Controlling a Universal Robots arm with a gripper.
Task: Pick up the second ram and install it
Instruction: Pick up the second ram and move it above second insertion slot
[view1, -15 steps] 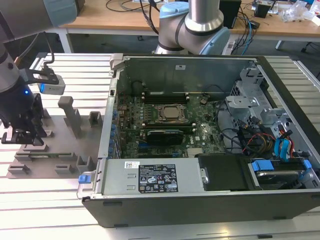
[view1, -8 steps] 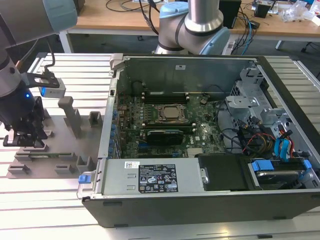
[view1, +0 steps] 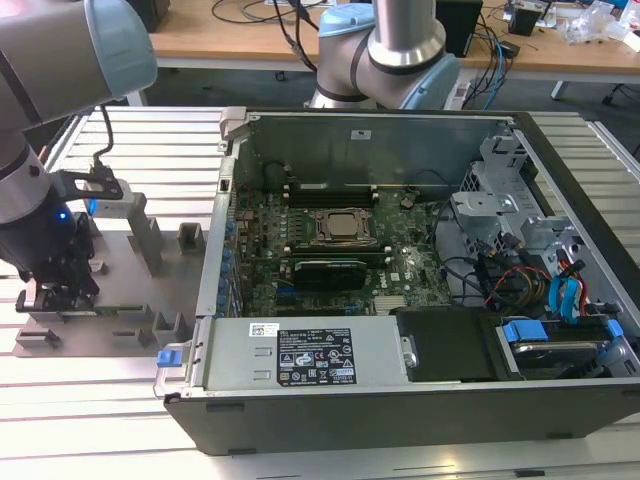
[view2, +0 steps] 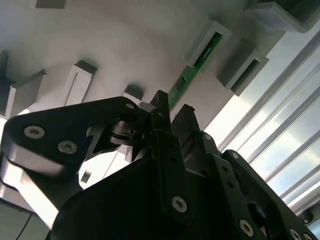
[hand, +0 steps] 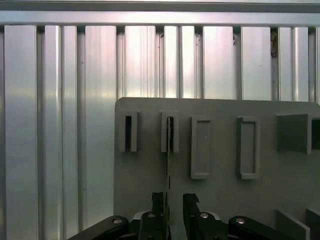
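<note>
Tool (hand: 172, 196) low, astride second ram (hand: 168, 155)

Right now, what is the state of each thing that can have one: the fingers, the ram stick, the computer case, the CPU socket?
gripper: fingers open, one on each side of the second ram.
second ram: standing on edge, far end in a tray block slot, not lifted.
computer case: lying flat, side panel off, board exposed.
CPU socket: uncovered, no cooler on it.
</note>
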